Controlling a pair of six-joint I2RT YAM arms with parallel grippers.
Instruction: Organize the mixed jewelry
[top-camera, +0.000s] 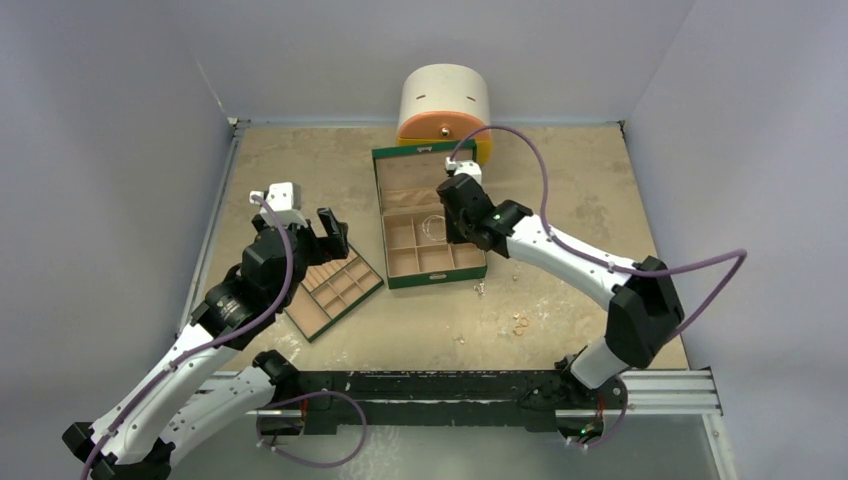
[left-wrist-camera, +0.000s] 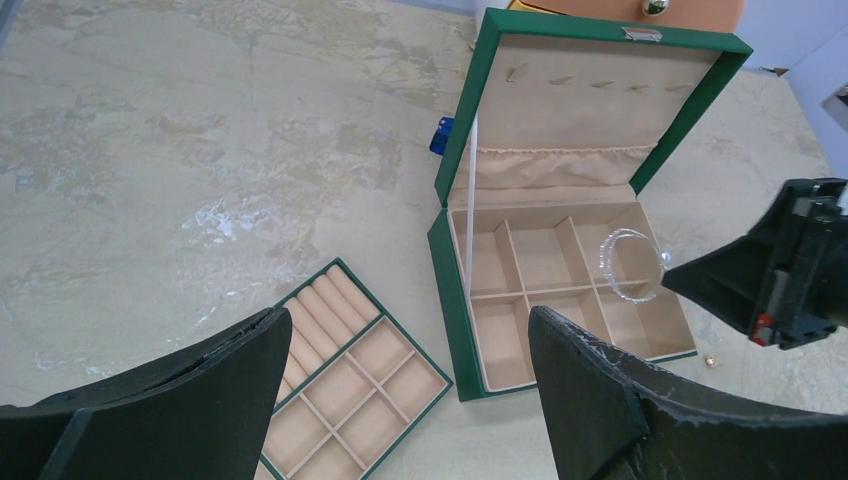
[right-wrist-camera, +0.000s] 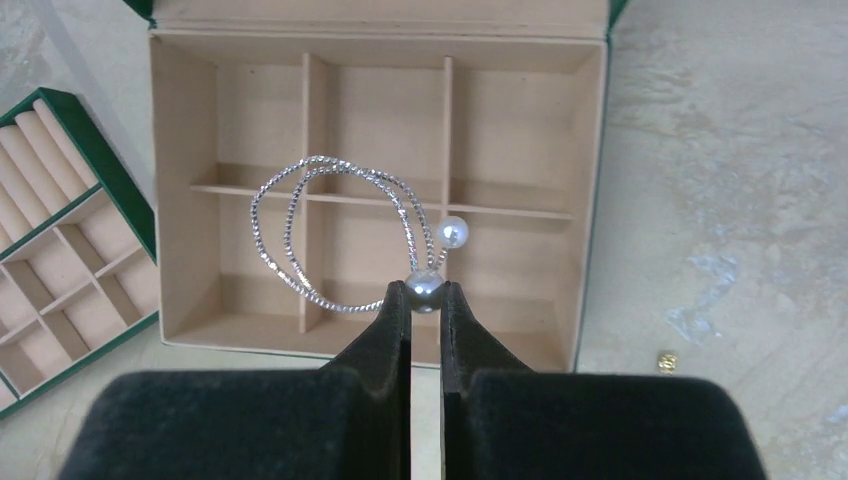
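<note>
One silvery bracelet (right-wrist-camera: 452, 232) is being pinched by its pearl in the clenched right pincer (right-wrist-camera: 425, 300), its loop stretching toward upper left over the green box (right-wrist-camera: 592, 200); the left pincer (left-wrist-camera: 410, 330) is gaping released, farther off. Gold rings (top-camera: 520, 323) on the tabletop are blurring together, too tiny to count

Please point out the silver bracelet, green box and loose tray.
silver bracelet (right-wrist-camera: 452, 232), right wrist view, free pearl
green box (left-wrist-camera: 540, 257), left wrist view, compartment floor
loose tray (top-camera: 336, 289), top view, its middle
</note>
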